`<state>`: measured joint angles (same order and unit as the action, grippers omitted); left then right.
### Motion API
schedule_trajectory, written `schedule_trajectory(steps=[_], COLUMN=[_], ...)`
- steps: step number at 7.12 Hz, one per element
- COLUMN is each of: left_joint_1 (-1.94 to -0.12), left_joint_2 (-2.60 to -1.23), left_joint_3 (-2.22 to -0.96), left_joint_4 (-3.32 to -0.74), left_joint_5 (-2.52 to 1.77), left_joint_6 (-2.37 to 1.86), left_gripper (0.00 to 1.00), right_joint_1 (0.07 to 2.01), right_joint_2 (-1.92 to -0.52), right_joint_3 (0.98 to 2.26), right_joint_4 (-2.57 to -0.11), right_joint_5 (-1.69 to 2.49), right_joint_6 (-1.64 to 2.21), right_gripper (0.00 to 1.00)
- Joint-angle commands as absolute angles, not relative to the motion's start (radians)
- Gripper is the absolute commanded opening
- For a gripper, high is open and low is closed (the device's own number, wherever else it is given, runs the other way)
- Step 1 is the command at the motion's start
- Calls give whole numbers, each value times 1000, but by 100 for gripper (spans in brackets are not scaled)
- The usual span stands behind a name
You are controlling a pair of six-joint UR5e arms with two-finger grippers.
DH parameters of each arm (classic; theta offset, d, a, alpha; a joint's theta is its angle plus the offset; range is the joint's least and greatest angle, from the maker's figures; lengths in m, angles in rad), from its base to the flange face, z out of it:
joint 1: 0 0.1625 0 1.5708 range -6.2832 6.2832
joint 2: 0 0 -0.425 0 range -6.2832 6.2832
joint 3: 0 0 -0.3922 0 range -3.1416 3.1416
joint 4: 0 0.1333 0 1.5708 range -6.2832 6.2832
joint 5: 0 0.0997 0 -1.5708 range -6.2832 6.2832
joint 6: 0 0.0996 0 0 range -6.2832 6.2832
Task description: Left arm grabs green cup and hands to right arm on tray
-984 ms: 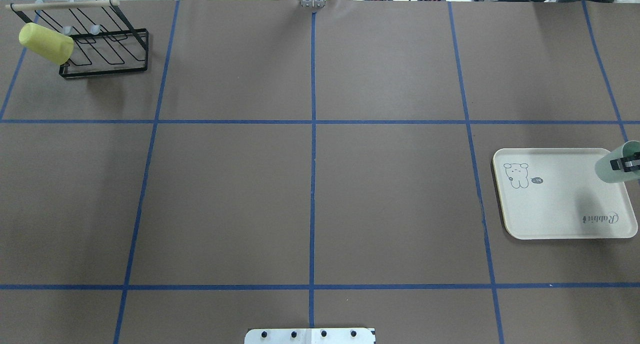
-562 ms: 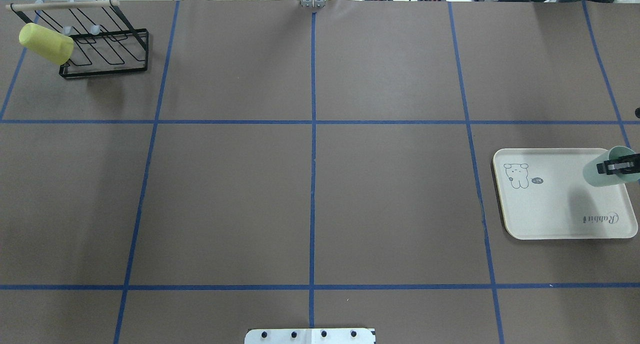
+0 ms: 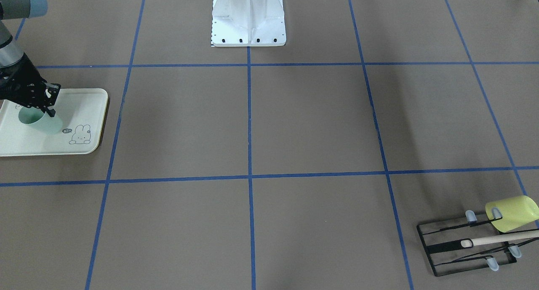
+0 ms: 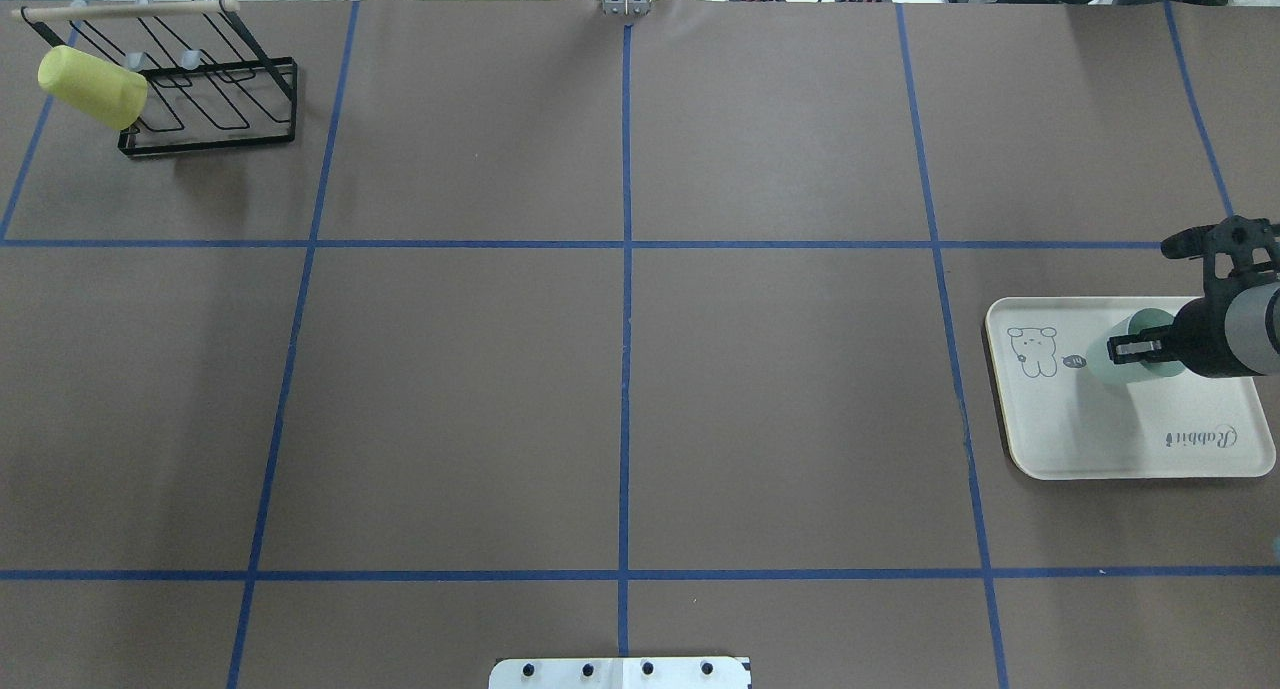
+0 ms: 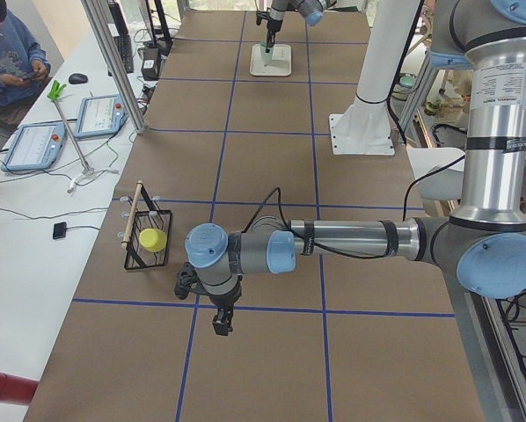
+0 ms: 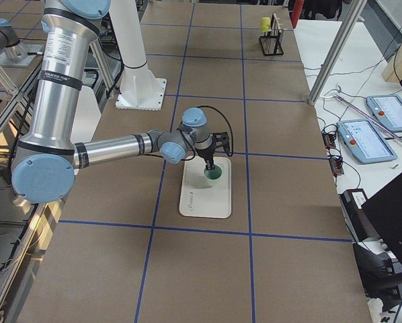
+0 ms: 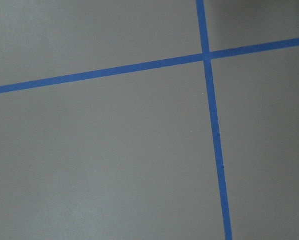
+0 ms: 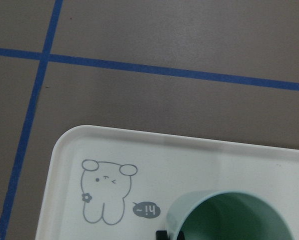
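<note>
The green cup is tilted over the middle of the tray, near the bunny drawing. My right gripper is shut on the cup's rim, coming in from the right edge. The front-facing view shows the cup low over the tray, held by the right gripper. I cannot tell if the cup touches the tray. The right wrist view shows the cup's mouth over the tray. My left gripper shows only in the exterior left view, over bare table; I cannot tell if it is open or shut.
A black wire rack stands at the far left corner with a yellow-green cup hung on it. The robot base is at the near middle edge. Blue tape lines divide the brown table.
My right gripper has carried the green cup leftward from the tray's right edge to about its middle. More of the right arm is now in the overhead view.
</note>
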<state>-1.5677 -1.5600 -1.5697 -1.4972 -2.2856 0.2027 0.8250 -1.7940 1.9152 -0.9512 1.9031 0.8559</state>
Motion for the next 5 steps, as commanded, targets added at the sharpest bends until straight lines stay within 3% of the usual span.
schedule_trajectory(steps=[1,3,5], left_joint_1=[-1568,-1568,-1568], left_joint_2=[-1562,-1562,-1559], left_joint_3=[-1569,-1569,-1569], left_joint_4=[-1497,-1497,-1499], left_joint_5=[-2287,-2287,-2289], left_joint_6=[202,202,201], left_gripper=[100,100,100], right_joint_1=[804,785,785], right_joint_2=[-1793,-1793,-1787], right_joint_3=[1908,1908,1919], right_joint_4=[-953,-953,-954], right_joint_5=[1878,1835,1839], right_joint_6=[862,862,853], right_gripper=[49,98,99])
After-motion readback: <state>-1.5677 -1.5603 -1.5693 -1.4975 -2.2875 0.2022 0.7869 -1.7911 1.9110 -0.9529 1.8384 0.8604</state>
